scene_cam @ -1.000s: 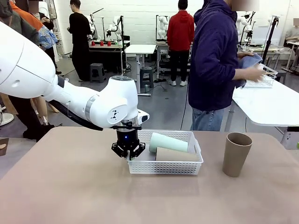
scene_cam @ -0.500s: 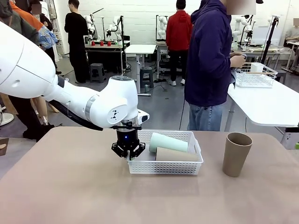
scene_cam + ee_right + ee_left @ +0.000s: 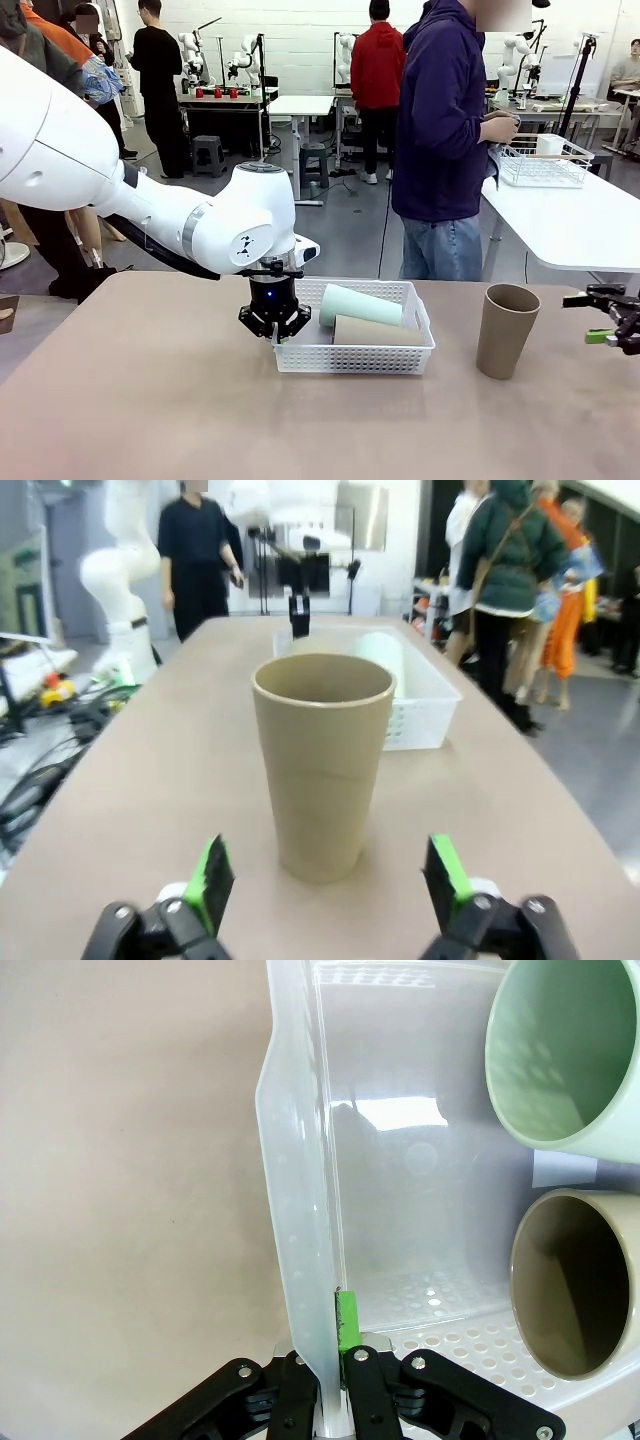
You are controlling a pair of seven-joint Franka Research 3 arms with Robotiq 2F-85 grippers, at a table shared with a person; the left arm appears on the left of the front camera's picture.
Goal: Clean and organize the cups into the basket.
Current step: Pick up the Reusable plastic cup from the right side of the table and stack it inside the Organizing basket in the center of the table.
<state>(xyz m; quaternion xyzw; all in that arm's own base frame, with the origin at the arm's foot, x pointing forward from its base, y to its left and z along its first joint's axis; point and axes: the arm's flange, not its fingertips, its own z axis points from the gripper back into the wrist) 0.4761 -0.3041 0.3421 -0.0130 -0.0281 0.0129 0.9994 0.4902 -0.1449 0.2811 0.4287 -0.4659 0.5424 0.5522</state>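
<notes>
Left hand (image 3: 274,333) (image 3: 325,1352) is clamped shut on the left end wall of the basket (image 3: 350,357) (image 3: 295,1160), with one finger inside the wall and one outside. A green pad is seen pressed to the inner face. The basket is set on the tabletop (image 3: 150,400), near the middle.

Two cups are laid on their sides in the basket, mouths toward the left hand. The green cup (image 3: 360,305) (image 3: 560,1050) is at the far side and the brown cup (image 3: 375,332) (image 3: 575,1300) just beside it at the near side.

The standing cup (image 3: 505,330) (image 3: 322,770) is upright on the tabletop, right of the basket and apart from it, mouth up.

Right hand (image 3: 593,318) (image 3: 330,875) is held wide open and empty at the right edge, low over the tabletop, with its fingers pointed at the standing cup. The cup is framed between the pads in the wrist view, and no contact is seen.
</notes>
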